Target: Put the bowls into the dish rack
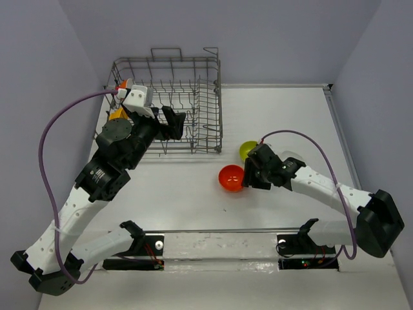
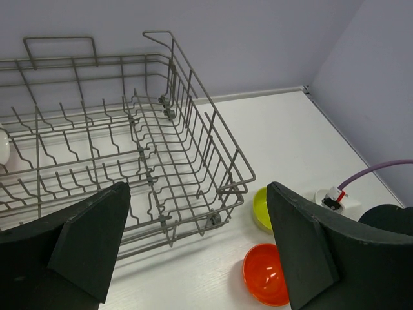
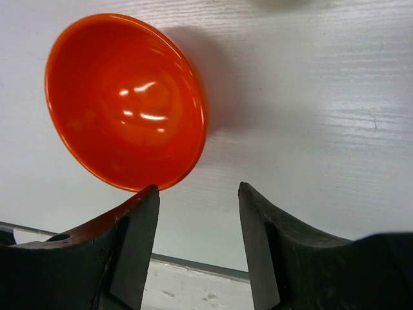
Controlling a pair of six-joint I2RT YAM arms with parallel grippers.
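Observation:
The grey wire dish rack (image 1: 169,84) stands at the back left and takes up the left and middle of the left wrist view (image 2: 193,139). My left gripper (image 1: 175,123) is open and empty over the rack's front edge. A red-orange bowl (image 1: 231,178) sits on the table right of the rack, with a lime green bowl (image 1: 246,150) behind it. Both show in the left wrist view, red-orange (image 2: 261,274) and lime (image 2: 261,208). My right gripper (image 1: 248,173) is open, low beside the red-orange bowl (image 3: 126,97), its left finger (image 3: 132,242) at the bowl's near rim. A yellow-orange patch (image 1: 116,115) shows behind the left arm.
A white round rim (image 1: 293,155) shows under the right arm, mostly hidden. A white shape (image 2: 3,145) sits at the rack's left edge. Purple cables loop off both arms. The table's near edge has a metal rail (image 1: 219,245).

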